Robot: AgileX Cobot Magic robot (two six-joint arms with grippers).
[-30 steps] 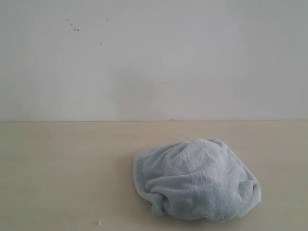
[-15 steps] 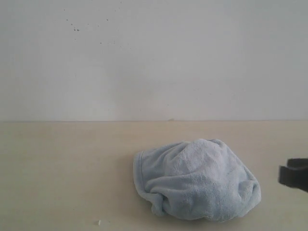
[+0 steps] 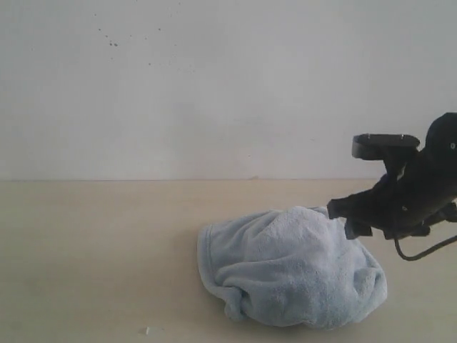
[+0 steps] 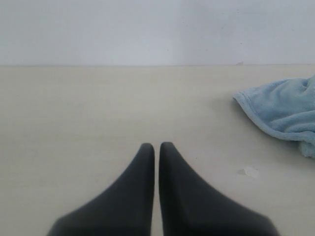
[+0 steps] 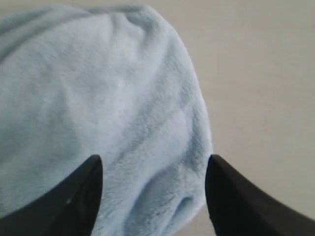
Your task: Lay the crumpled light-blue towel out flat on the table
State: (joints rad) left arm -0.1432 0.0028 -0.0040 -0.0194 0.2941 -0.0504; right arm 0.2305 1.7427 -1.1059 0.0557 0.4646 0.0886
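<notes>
Our right gripper (image 5: 153, 162) stands with its jaws wide apart, one finger on each side of the rounded end of the towel (image 5: 98, 88), and it holds nothing. In the wrist view the cloth fills the gap between the fingers, but we cannot tell whether the tips touch the pile or hang just over it. In the exterior view the gripper sits at the upper right edge of the heap, angled down toward it. We judge it is placed there because closing at that spot would pinch a fold near the outside of the bundle, giving something to pull away so the cloth opens.

The towel lies bunched in a rounded mound on the table (image 3: 93, 250), right of centre and toward the near edge, with a hemmed edge curling round its left side. No corner shows plainly, so a grab at a bulge is likely the best on offer.

Our left gripper (image 4: 156, 147) has its jaws pressed together on nothing, low over bare table and well apart from the towel. We take it to be waiting, out of the other's way.
</notes>
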